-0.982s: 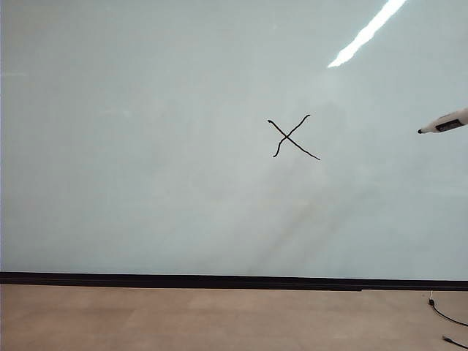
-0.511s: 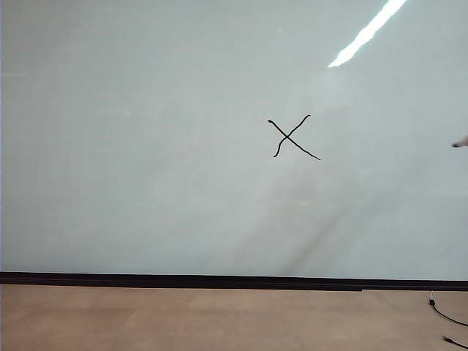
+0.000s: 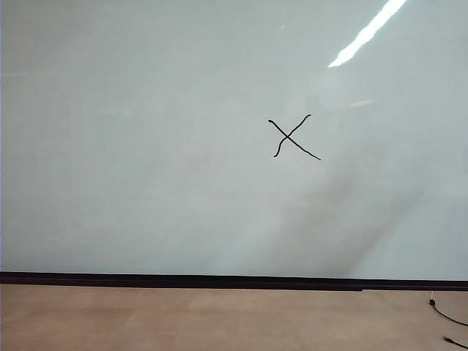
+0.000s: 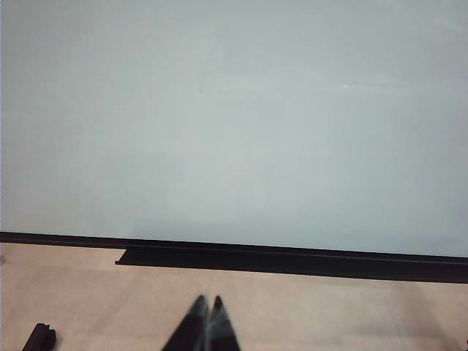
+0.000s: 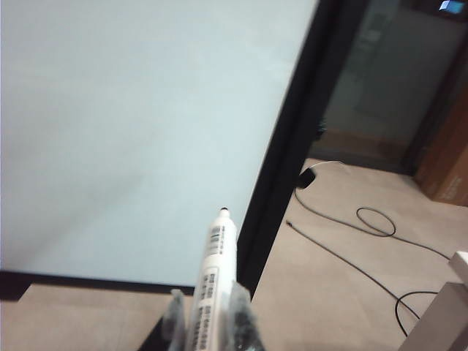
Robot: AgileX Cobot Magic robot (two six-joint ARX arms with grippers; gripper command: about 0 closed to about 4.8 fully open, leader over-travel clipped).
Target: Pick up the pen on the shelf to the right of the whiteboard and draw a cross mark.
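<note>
On my right wrist feed, the right gripper (image 5: 210,311) has its two blurred grey-black fingers (image 5: 174,316) pressed in against the sides of the pen (image 5: 217,263), a slim white marker stick with a printed label and a small dark tip. So the jaws are closed on it. The pen's lower end and most of the fingers are cut off by the frame edge. Its tip points towards the edge of the whiteboard (image 5: 139,124), a large glossy pale grey-white panel with a black frame; I cannot tell whether the tip touches anything. Past that edge I see tan floor (image 5: 329,278) with thin black cables (image 5: 365,219) trailing across it, and a dim, hard-to-read area beyond.

On my left wrist feed, the left gripper (image 4: 207,306) shows only as two dark fingertips meeting at a point, closed with nothing between them, the rest cropped out. It sits low, in front of the board's black bottom strip (image 4: 292,259).

My exterior feed shows neither arm nor the pen. The cross mark (image 3: 292,137), a small black X of two thin wavy strokes, sits right of the board's centre, below a bright streak of reflected light (image 3: 365,33).
</note>
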